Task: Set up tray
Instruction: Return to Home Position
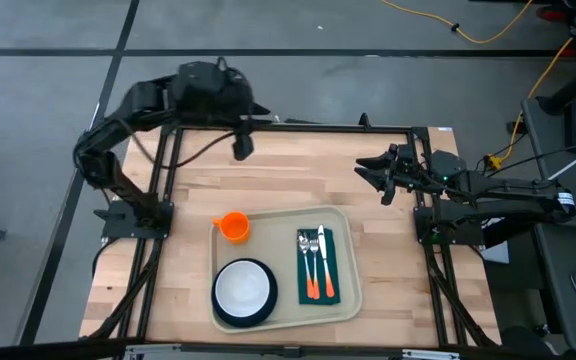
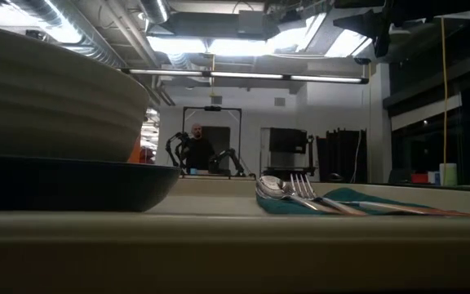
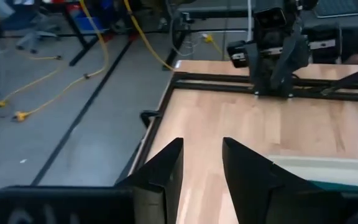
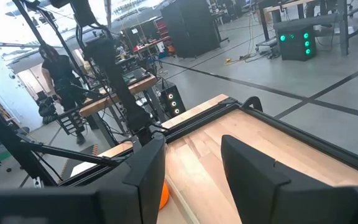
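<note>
The cream tray (image 1: pixel 348 300) lies on the near middle of the wooden table. On it sit a white bowl (image 1: pixel 243 287) on a dark round plate (image 1: pixel 230 313), an orange cup (image 1: pixel 233 226), and a dark green napkin (image 1: pixel 330 292) carrying a spoon, fork and knife (image 1: pixel 319 262) with orange handles. In the low view the plate (image 2: pixel 72 184) and bowl (image 2: pixel 47 98) fill the left and the cutlery (image 2: pixel 300 192) lies on the right. My left gripper (image 1: pixel 242 146) hovers open at the far edge, left of centre. My right gripper (image 1: pixel 376 176) is open at the far right.
A black metal frame (image 1: pixel 298 127) borders the table's far and side edges. Bare wood lies between the tray and the far edge. Yellow cables (image 1: pixel 488 30) run on the floor beyond the table. A person (image 2: pixel 196 147) sits in the room behind; another (image 4: pixel 58 68) shows in the right wrist view.
</note>
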Robot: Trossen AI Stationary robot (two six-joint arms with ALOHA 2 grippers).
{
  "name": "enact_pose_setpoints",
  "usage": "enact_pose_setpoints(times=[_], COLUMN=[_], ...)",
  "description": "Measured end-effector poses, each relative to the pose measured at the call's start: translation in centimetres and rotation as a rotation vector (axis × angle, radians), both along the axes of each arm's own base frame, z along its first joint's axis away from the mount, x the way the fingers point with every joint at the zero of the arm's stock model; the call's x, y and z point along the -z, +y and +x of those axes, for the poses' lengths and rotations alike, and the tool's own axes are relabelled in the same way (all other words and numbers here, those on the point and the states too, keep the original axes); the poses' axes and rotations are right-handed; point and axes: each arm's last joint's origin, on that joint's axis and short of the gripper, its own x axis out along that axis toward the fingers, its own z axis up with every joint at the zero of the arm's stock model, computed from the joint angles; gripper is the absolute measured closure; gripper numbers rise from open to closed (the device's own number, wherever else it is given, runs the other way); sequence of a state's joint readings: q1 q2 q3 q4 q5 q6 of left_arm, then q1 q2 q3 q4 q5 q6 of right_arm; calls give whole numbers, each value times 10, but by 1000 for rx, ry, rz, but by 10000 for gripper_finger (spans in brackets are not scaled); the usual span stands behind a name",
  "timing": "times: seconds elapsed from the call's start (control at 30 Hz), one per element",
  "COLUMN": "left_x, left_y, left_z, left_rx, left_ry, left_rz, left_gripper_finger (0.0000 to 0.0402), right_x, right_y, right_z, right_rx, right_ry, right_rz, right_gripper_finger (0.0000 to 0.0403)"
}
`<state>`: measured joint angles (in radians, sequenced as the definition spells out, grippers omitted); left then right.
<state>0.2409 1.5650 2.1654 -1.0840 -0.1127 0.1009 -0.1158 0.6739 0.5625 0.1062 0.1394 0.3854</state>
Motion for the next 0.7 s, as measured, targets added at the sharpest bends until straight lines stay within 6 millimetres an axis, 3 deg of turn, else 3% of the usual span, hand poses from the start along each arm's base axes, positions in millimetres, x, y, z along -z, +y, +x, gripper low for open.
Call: enact_pose_setpoints(times=[0.43,0.7], left_x=[-7,-14], left_y=[-27,-50], left_z=[-66,-95], left_rx=[-253,-280], left_ry=[115,74], left_rz=[22,34], left_gripper_finger=[295,295], right_x=[0,0], right_y=[0,0], right_z=[0,0], right_rx=[0,0], right_ry=[0,-2], right_rz=[0,2], right_gripper_finger=[240,240])
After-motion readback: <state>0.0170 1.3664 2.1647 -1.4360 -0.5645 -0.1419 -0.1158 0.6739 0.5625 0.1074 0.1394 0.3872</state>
